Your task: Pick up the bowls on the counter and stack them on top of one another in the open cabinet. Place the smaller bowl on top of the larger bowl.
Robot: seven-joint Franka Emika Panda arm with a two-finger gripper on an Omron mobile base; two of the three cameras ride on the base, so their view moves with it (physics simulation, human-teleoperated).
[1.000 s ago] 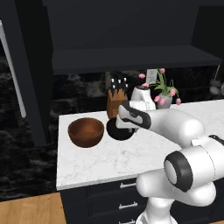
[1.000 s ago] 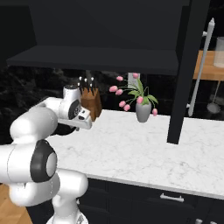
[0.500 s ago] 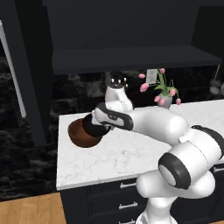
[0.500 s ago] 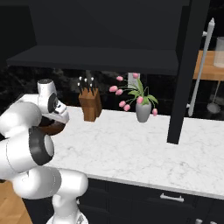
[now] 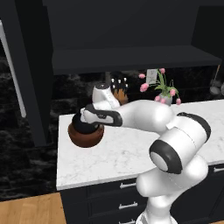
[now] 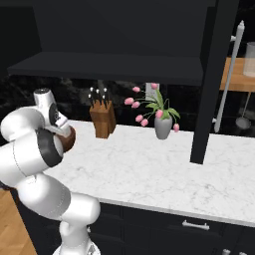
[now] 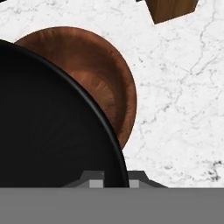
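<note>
Black bowl gripped at its rim, held over the wooden bowl.

The white arm reaches left and low across the counter [image 5: 113,153], wrist level. The gripper [image 7: 116,183] is pinched tight on the rim of the smaller bowl [image 7: 48,131], whose black inside spreads from the fingers. The larger bowl [image 5: 86,136] sits on the marble directly beneath, near the counter's left end. A knife block [image 6: 102,119] and tulip vase [image 6: 162,127] stand by the dark backsplash, under the open cabinet [image 5: 131,57] shelf.
</note>
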